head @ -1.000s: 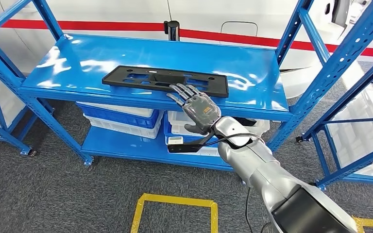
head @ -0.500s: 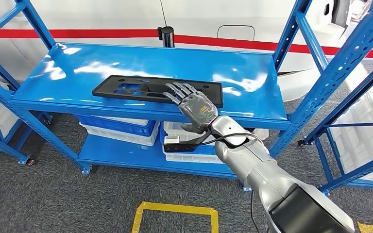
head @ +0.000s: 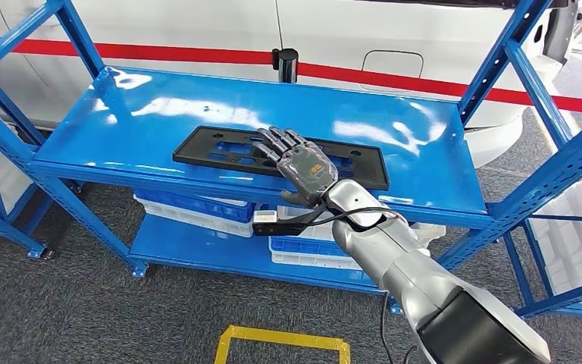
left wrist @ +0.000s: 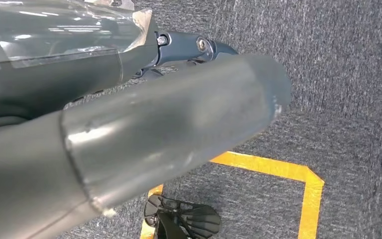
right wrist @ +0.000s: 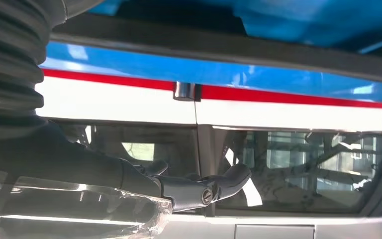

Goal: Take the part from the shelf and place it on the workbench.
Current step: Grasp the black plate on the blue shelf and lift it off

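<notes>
Part [head: 220, 148] — black, flat — lies on the blue shelf [head: 424, 144]; right hand [head: 303, 163] rests over it, fingers spread, gripping nothing

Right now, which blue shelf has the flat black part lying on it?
The top shelf. The black part lies there under the right hand; the lower shelf holds bins.

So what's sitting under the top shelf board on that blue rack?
On the lower shelf sit blue and white bins, some stacked. The top board and the right hand cover much of them, so their contents cannot be seen.
</notes>
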